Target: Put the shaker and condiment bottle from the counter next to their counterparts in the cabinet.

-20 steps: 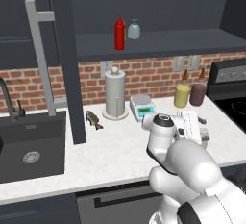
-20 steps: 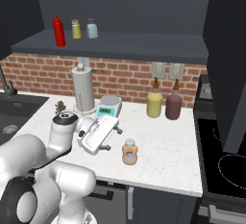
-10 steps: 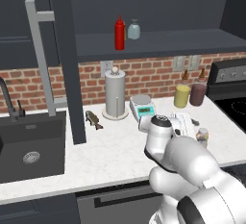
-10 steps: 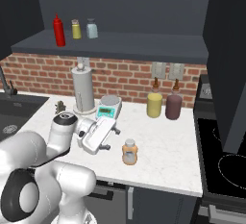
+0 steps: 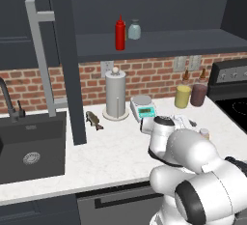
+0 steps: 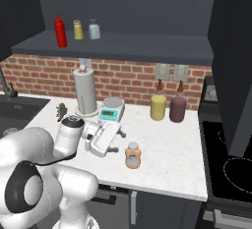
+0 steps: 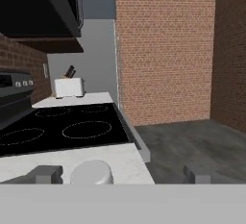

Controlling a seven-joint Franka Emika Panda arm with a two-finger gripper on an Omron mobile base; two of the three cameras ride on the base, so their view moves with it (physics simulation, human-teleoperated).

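The orange-tan condiment bottle (image 6: 132, 155) with its pale cap stands on the white counter (image 6: 167, 149), just right of my gripper (image 6: 117, 142). The gripper lies low and level, open, with nothing between its fingers. In the hand view the bottle's cap (image 7: 91, 172) sits low between the two fingertips (image 7: 46, 174), nearer the left one. In the left base view only the cap (image 5: 204, 133) peeks out behind my gripper (image 5: 189, 122). The pale blue-grey shaker (image 6: 94, 28) stands on the cabinet shelf (image 6: 138, 43), beside a small yellow bottle (image 6: 78, 29) and the red squeeze bottle (image 6: 60, 30).
A paper towel holder (image 6: 85, 93), a kitchen scale (image 6: 110, 111), a yellow bottle (image 6: 158, 106) and a maroon bottle (image 6: 177, 108) stand along the brick wall. The open cabinet door (image 5: 41, 55) hangs left of the shelf, above the black sink (image 5: 29, 147). A stove (image 6: 231, 159) lies to the right.
My hand has sunk a little and levelled out toward the condiment bottle. The bottle and the things on the shelf have not moved.
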